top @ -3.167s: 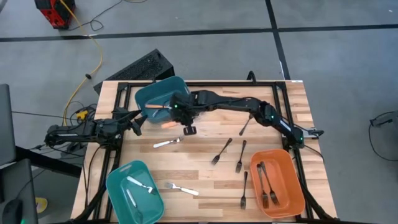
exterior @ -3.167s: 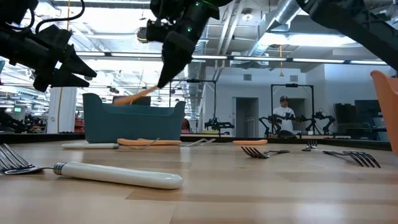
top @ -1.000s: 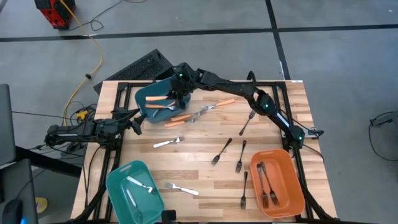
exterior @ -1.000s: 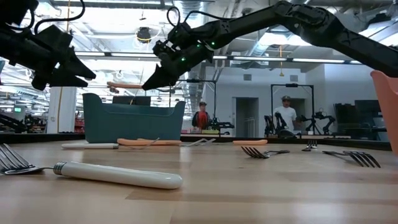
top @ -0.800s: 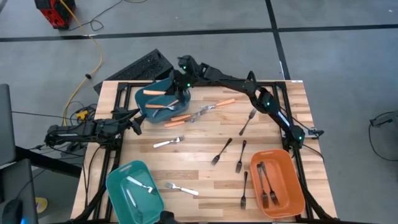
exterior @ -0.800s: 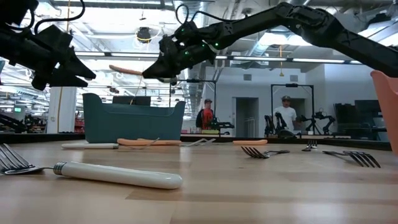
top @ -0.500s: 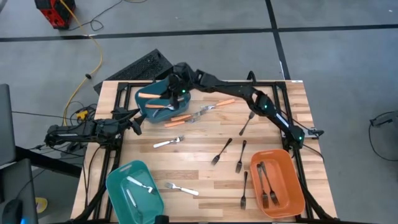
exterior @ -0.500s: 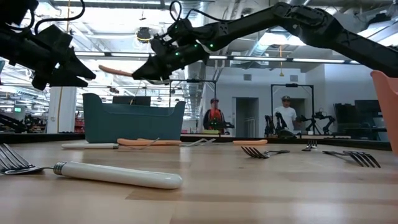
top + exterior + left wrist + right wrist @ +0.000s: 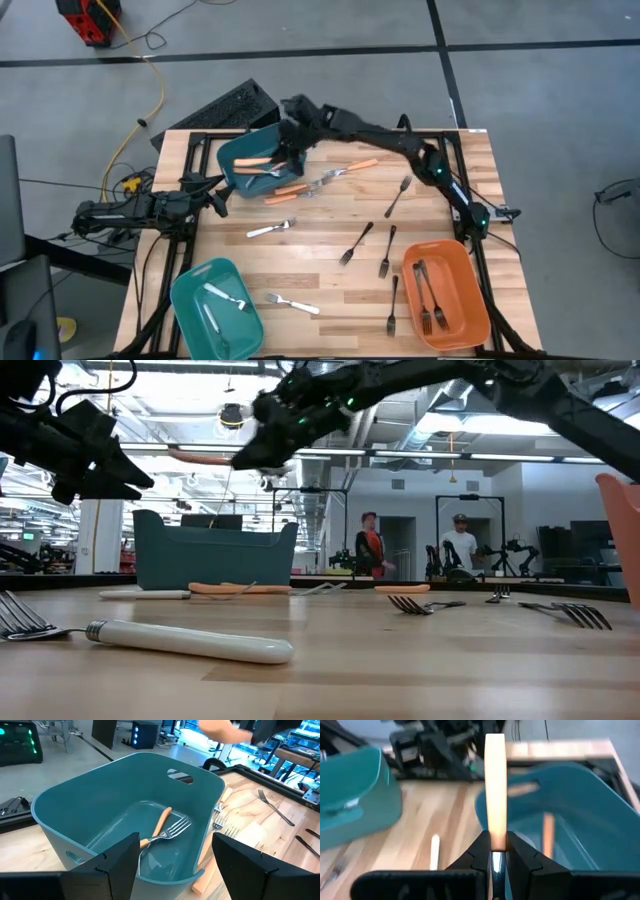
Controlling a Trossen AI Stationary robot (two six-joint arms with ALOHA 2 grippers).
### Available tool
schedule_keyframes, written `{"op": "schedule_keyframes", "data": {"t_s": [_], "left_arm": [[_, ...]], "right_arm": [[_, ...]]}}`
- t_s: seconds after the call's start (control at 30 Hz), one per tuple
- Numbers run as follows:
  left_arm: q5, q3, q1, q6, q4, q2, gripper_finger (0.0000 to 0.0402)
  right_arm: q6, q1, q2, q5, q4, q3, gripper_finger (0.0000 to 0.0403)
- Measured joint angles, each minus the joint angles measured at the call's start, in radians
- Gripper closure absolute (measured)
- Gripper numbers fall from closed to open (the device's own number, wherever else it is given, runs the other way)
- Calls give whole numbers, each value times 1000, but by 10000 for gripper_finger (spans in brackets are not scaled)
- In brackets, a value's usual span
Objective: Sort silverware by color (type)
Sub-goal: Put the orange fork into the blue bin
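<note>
High view: right gripper (image 9: 288,150) above far teal bin (image 9: 238,153), jaws pinching orange-handled fork (image 9: 495,795); left gripper (image 9: 212,197) jaws spread.

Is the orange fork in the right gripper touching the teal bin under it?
Apart. In the low view the orange-handled fork, pinched in the right gripper, hangs level with clear room background between it and the teal bin's rim.

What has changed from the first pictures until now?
The right pincer already had an orange fork at the far teal bin and still holds it there. Another orange fork now lies in that bin. The left pincer and the other forks stayed put.
</note>
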Motion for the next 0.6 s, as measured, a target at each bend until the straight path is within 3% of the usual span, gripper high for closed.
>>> {"op": "schedule_keyframes", "data": {"t_s": [0.2, 0.33, 0.6], "left_arm": [[-3, 0, 0, -1, -1, 0, 167], [1, 0, 0, -1, -5, 0, 167], [0, 0, 0, 0, -11, 0, 167]], "right_arm": [[-133, -9, -122, 181, -344, 0, 341], [-108, -5, -199, 339, -592, 2, 341], [-58, 48, -223, 400, -915, 0, 341]]}}
